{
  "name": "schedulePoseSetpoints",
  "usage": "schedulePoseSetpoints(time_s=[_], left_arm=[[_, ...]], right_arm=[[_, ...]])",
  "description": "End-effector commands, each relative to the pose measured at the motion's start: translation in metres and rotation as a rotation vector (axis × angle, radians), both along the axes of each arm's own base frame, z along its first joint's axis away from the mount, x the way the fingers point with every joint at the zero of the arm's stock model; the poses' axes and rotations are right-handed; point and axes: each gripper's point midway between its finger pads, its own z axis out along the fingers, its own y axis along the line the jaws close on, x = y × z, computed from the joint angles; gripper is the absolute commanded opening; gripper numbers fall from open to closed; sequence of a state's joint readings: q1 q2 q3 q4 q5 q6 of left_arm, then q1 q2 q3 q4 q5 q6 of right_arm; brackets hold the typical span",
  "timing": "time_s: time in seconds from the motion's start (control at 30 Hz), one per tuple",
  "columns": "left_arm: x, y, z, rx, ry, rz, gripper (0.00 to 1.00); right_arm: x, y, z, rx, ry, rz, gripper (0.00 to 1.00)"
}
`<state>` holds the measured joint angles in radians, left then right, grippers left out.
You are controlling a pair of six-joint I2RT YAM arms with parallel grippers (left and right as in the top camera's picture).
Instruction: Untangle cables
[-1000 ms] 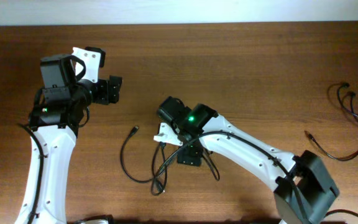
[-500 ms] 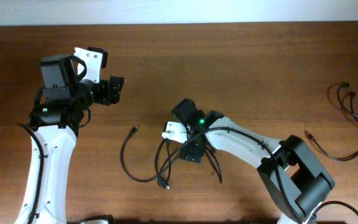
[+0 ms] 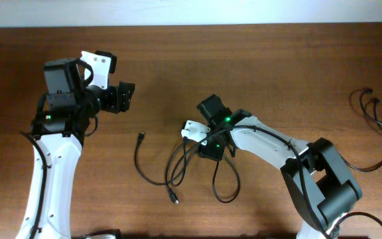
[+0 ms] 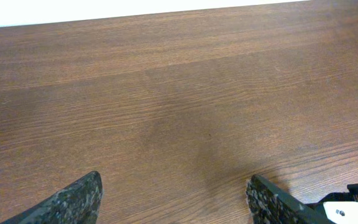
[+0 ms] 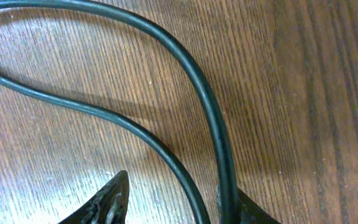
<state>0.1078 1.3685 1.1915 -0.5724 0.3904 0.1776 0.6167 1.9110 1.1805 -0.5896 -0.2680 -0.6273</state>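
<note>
The cables (image 3: 178, 166) lie tangled at mid-table as thin black loops, with one plug end (image 3: 142, 136) at the left and another (image 3: 173, 196) at the bottom. My right gripper (image 3: 207, 147) is down on the tangle's right side. In the right wrist view two strands of the cables (image 5: 210, 106) run between the jaws of the right gripper (image 5: 179, 205); one strand lies against the right finger, and a gap remains beside the left finger (image 5: 114, 199). My left gripper (image 3: 126, 96) hovers open at upper left, with only bare wood between the tips of the left gripper (image 4: 173, 196).
More thin black cords (image 3: 377, 116) lie spread at the table's far right edge. The right arm's white links (image 3: 270, 149) stretch from the lower right across to the tangle. A pale wall borders the table's far edge (image 3: 191, 25).
My right gripper came down onto the tangle; a loop now trails to its lower right. Its jaws have narrowed around the strands. The left arm barely shifted.
</note>
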Motion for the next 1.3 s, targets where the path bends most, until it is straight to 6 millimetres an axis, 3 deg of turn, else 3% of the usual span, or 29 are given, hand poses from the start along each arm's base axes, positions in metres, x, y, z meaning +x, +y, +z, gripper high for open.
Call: schedulePoseSetpoints(time_s=[0.0, 0.03, 0.1, 0.2, 0.23, 0.27, 0.3, 0.37, 0.4, 0.43, 0.47, 0.57, 0.6, 0.63, 0.67, 0.77, 0.83, 0.87, 0.9, 0.93, 1.0, 1.07, 1.13, 1.17, 1.2, 1.23, 1.27], left_arm=[[0.000, -0.004, 0.015, -0.011, -0.037, -0.013, 0.75], [0.000, -0.004, 0.015, -0.012, -0.037, -0.013, 0.75], [0.000, -0.004, 0.015, -0.012, -0.037, -0.012, 0.72], [-0.002, -0.004, 0.013, -0.013, -0.025, -0.012, 0.71], [-0.002, -0.004, 0.012, -0.013, -0.020, -0.012, 0.71], [-0.003, -0.004, 0.012, -0.014, -0.018, -0.012, 0.71], [-0.004, -0.004, 0.011, -0.015, -0.010, -0.012, 0.71], [-0.007, -0.005, 0.007, -0.017, 0.008, -0.012, 0.70], [-0.009, -0.005, 0.005, -0.018, 0.022, -0.012, 0.69], [-0.010, -0.007, 0.004, -0.019, 0.026, -0.017, 0.69], [-0.011, -0.012, 0.004, -0.018, 0.026, -0.032, 0.69], [-0.013, -0.036, 0.004, -0.015, 0.027, -0.093, 0.69], [-0.016, -0.048, 0.003, -0.015, 0.034, -0.123, 0.69], [-0.022, -0.061, 0.000, -0.014, 0.051, -0.160, 0.69], [-0.027, -0.070, -0.003, -0.014, 0.070, -0.182, 0.69], [-0.034, -0.080, -0.006, -0.014, 0.092, -0.213, 0.69], [-0.035, -0.080, -0.007, -0.014, 0.096, -0.213, 0.69], [-0.035, -0.080, -0.007, -0.014, 0.097, -0.213, 0.69], [-0.035, -0.080, -0.007, -0.014, 0.097, -0.213, 0.69], [-0.035, -0.080, -0.007, -0.014, 0.096, -0.213, 0.69], [-0.035, -0.080, -0.007, -0.014, 0.100, -0.213, 0.70], [-0.037, -0.080, -0.009, -0.014, 0.111, -0.213, 0.70], [-0.037, -0.080, -0.009, -0.014, 0.111, -0.213, 0.70], [-0.037, -0.080, -0.009, -0.014, 0.112, -0.213, 0.70], [-0.038, -0.080, -0.010, -0.014, 0.116, -0.213, 0.70], [-0.039, -0.080, -0.010, -0.014, 0.120, -0.213, 0.70], [-0.039, -0.080, -0.010, -0.014, 0.119, -0.213, 0.70]], right_arm=[[-0.004, 0.000, -0.005, 0.008, 0.048, -0.057, 0.04], [-0.002, 0.001, -0.002, 0.011, 0.056, -0.105, 0.04], [0.016, 0.009, 0.046, 0.062, 0.000, -0.185, 0.04], [0.045, 0.001, 0.161, 0.076, -0.218, -0.240, 0.04], [0.055, -0.015, 0.203, 0.040, -0.321, -0.285, 0.04], [0.064, -0.028, 0.231, 0.006, -0.413, -0.331, 0.04], [0.082, -0.054, 0.267, -0.056, -0.563, -0.456, 0.04], [0.111, -0.117, 0.315, -0.217, -0.803, -0.698, 0.04], [0.123, -0.162, 0.335, -0.296, -0.907, -0.893, 0.04], [0.133, -0.233, 0.360, -0.344, -1.020, -1.217, 0.04], [0.134, -0.285, 0.367, -0.324, -1.027, -1.412, 0.04], [0.127, -0.408, 0.358, -0.239, -0.904, -1.659, 0.04], [0.121, -0.439, 0.352, -0.158, -0.857, -1.754, 0.04], [0.101, -0.498, 0.340, -0.031, -0.765, -1.872, 0.04], [0.090, -0.524, 0.331, 0.077, -0.703, -1.936, 0.04], [0.073, -0.570, 0.303, 0.267, -0.562, -2.032, 0.04], [0.066, -0.595, 0.268, 0.324, -0.445, -2.129, 0.04], [0.080, -0.586, 0.258, 0.429, -0.371, -2.070, 0.23], [0.095, -0.567, 0.259, 0.545, -0.313, -1.964, 0.99], [0.110, -0.545, 0.265, 0.642, -0.271, -1.844, 0.99], [0.120, -0.517, 0.260, 0.640, -0.208, -1.804, 0.99], [0.097, -0.520, 0.225, 0.367, -0.138, -2.012, 0.99], [0.104, -0.468, 0.211, 0.275, -0.035, -1.915, 0.99], [0.104, -0.452, 0.198, 0.143, -0.032, -1.850, 0.99], [0.100, -0.449, 0.187, 0.027, -0.036, -1.818, 0.99], [0.085, -0.452, 0.164, -0.171, -0.020, -1.814, 0.96], [0.076, -0.451, 0.146, -0.250, 0.015, -1.816, 0.91]])
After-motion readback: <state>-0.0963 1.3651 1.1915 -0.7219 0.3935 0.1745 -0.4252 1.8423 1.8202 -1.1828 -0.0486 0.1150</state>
